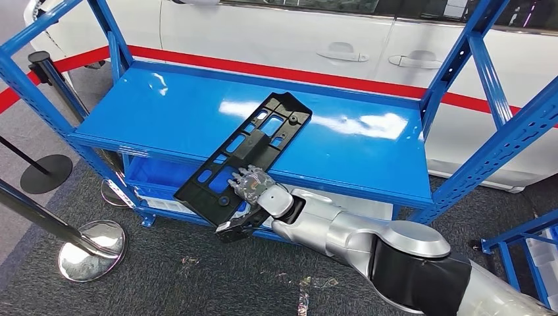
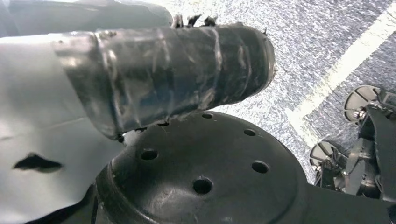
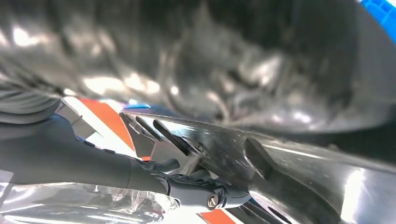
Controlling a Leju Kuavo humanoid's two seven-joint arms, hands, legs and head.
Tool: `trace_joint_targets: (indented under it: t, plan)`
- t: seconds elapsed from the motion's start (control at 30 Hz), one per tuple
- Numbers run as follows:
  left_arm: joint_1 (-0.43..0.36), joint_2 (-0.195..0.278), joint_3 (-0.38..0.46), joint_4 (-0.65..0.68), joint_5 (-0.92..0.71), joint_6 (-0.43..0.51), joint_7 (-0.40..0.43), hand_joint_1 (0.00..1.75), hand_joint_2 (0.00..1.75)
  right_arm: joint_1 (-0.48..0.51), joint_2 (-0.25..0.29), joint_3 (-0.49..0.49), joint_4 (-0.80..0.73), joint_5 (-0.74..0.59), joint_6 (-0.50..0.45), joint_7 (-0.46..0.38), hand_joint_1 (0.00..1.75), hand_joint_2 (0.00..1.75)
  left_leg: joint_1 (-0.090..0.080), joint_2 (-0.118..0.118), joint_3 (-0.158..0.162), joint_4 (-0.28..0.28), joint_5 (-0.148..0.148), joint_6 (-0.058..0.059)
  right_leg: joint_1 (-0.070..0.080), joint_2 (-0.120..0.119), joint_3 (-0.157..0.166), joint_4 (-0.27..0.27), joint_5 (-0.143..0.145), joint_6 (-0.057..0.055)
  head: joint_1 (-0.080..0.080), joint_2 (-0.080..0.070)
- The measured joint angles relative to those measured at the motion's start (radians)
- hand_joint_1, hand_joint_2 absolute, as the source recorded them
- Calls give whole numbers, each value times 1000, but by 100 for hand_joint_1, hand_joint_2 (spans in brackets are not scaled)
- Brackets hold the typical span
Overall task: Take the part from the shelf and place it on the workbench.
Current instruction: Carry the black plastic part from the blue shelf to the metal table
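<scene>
From the head view, the right hand (image 1: 253, 191) is open at the near end of a long black plastic part (image 1: 245, 155), fingers on top and thumb beneath. The part's far end rests on the blue shelf (image 1: 164, 112); its near end overhangs the front edge. A white car (image 1: 276, 39) stands behind, stanchion bases (image 1: 91, 249) on grey carpet to the left.

In the left wrist view, the left hand (image 2: 168, 70) hangs over the floor; I cannot tell its fingers' state.

The right wrist view shows dark fingers (image 3: 196, 184) against the part's glossy underside (image 3: 280, 172).

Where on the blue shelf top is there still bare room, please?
Bare on the blue shelf top left of the black part, and right of it toward the upright. Crowded at the front edge, where the right robot hand is open at the overhanging part.
</scene>
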Motion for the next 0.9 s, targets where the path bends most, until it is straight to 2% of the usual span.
trace_joint_targets:
  t: [0.07, 0.2, 0.37, 0.4, 0.43, 0.47, 0.53, 0.57, 0.6, 0.9]
  plan:
    - [0, 0, 0, 0, 0, 0, -2, 0, 0, 0, -2, 0, -2, -1, 0, 0, 0, 0, 0, 0, 0, 0, 0, 0, 0, 0, 0, 0, 0, 0, 0, 0]
    - [0, 0, 2, 0, 4, -1, -6, 0, 0, 2, -6, -4, -6, -4, 1, 0, 0, 175, 0, 0, 0, 0, 0, 0, 0, 0, 0, 0, 0, 0, 0, 0]
    - [0, 0, 5, 0, 6, -6, -8, 0, 0, 5, -10, -9, -10, -8, 0, -3, 0, 175, 0, 0, 0, 0, 0, 0, 0, 0, 0, 0, 0, 0, 0, 0]
    - [0, 0, 6, 0, 6, -6, -8, 0, 0, 5, -10, -10, -10, -9, 0, -4, 2, 175, 0, 0, 0, 0, 0, 0, 0, 0, 0, 0, 0, 0, 0, 0]
    - [0, 0, 7, 0, 7, -7, -9, 0, 0, 5, -10, -11, -10, -9, 0, -5, 13, 175, 0, 0, 0, 0, 0, 0, 0, 0, 0, 0, 0, 0, 0, 0]
    - [0, 0, 8, 0, 7, -7, -9, 0, 0, 5, -11, -13, -11, -10, 0, -6, 41, 175, 0, 0, 0, 0, 0, 0, 0, 0, 0, 0, 0, 0, 0, 0]
    - [0, 0, 10, 0, 8, -7, -11, 0, 0, 6, -11, -15, -12, -15, 2, -12, 117, 175, 0, 0, 0, 0, 0, 0, 0, 0, 0, 0, 0, 0, 0, 0]
    - [0, 0, 12, 0, 9, -7, -12, 0, 0, 7, -11, -16, -12, -18, 3, -17, 147, 175, 0, 0, 0, 0, 0, 0, 0, 0, 0, 0, 0, 0, 0, 0]
    - [0, 0, 14, 0, 10, -7, -15, 0, 0, 7, -11, -17, -13, -21, 5, -21, 158, 175, 0, 0, 0, 0, 0, 0, 0, 0, 0, 0, 0, 0, 0, 0]
    - [0, 0, 24, 0, 22, -7, -42, 0, 0, 4, -11, -23, -24, -36, 0, -39, 165, 175, 0, 0, 2, 0, 0, 0, 0, 0, 2, 0, 0, 0, 0, 0]
